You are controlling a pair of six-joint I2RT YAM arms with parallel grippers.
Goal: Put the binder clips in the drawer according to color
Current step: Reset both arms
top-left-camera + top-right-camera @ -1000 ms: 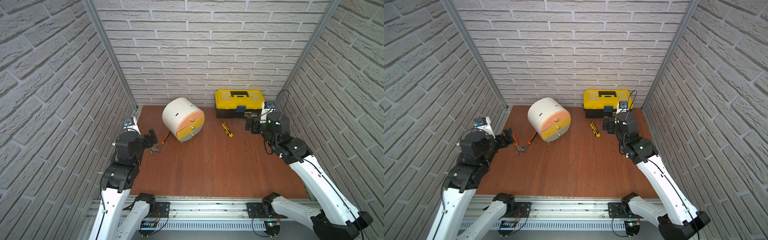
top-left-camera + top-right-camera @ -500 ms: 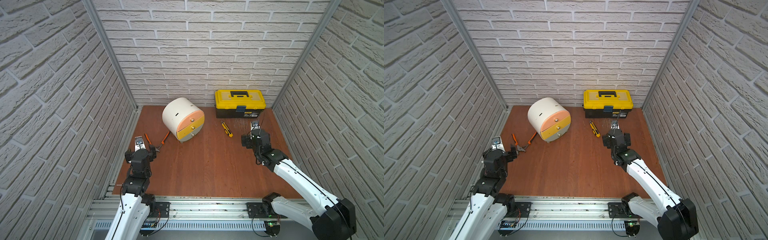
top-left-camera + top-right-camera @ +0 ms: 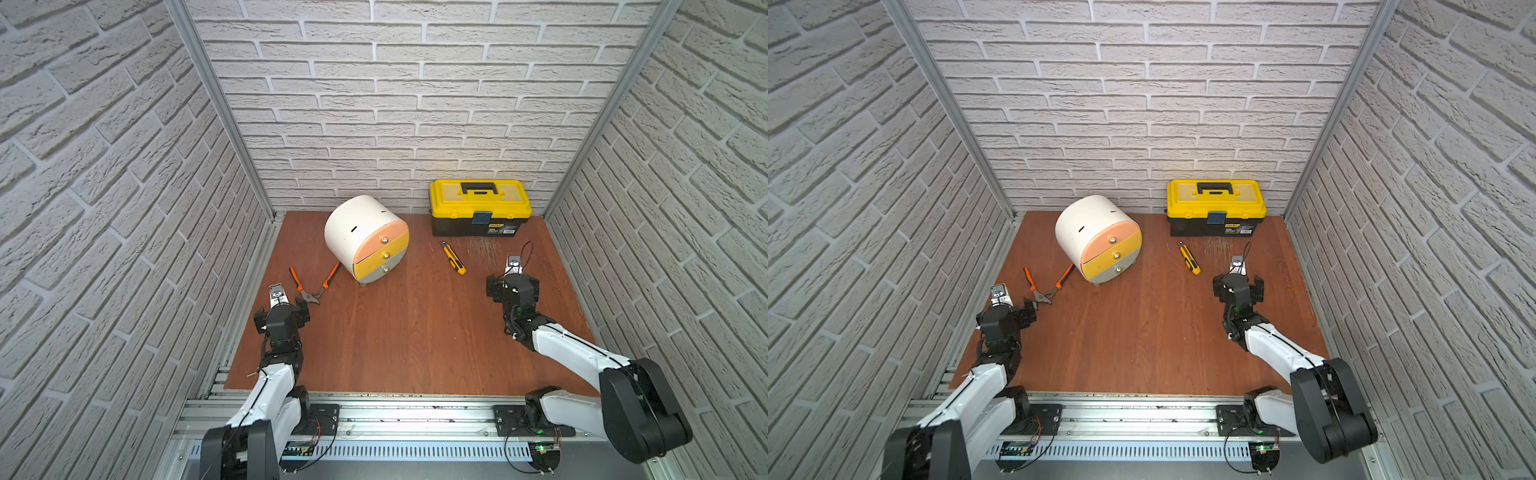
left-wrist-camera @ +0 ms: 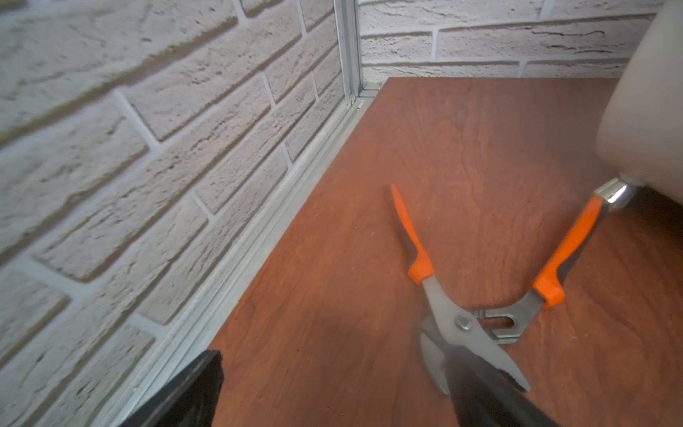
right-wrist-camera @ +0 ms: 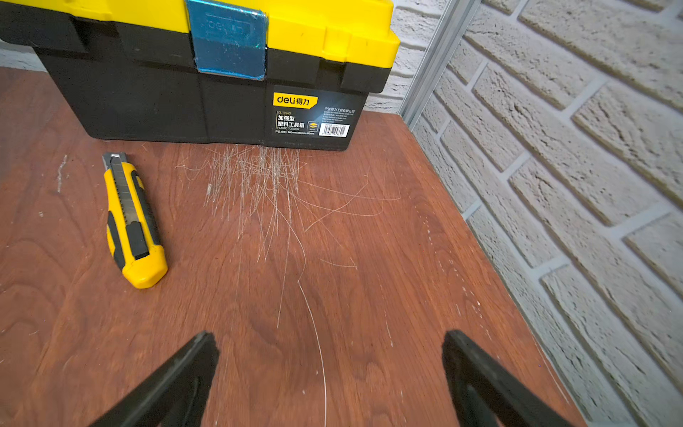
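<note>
No binder clips show in any view. The drawer (image 3: pixel 365 239) (image 3: pixel 1098 239) is a white round-topped cabinet at the back, left of the middle. Its peach, yellow and grey fronts are all pushed in; its white side fills an edge of the left wrist view (image 4: pixel 646 111). My left gripper (image 3: pixel 282 313) (image 3: pixel 1007 318) (image 4: pixel 332 377) hangs low by the left wall, open and empty, in front of the cabinet. My right gripper (image 3: pixel 513 286) (image 3: pixel 1239 286) (image 5: pixel 330 340) is low on the right, open, with only bare wood between its fingers.
Orange-handled pliers (image 3: pixel 313 284) (image 4: pixel 480 314) lie just ahead of my left gripper, one handle touching the cabinet's foot. A yellow-black utility knife (image 3: pixel 454 258) (image 5: pixel 131 222) lies ahead-left of my right gripper. A yellow-black toolbox (image 3: pixel 480 205) (image 5: pixel 207 55) stands at the back wall. Brick walls close in on both sides.
Both arms have come down from a raised pose and drawn back toward the front rail. Both grippers stayed open and empty.
</note>
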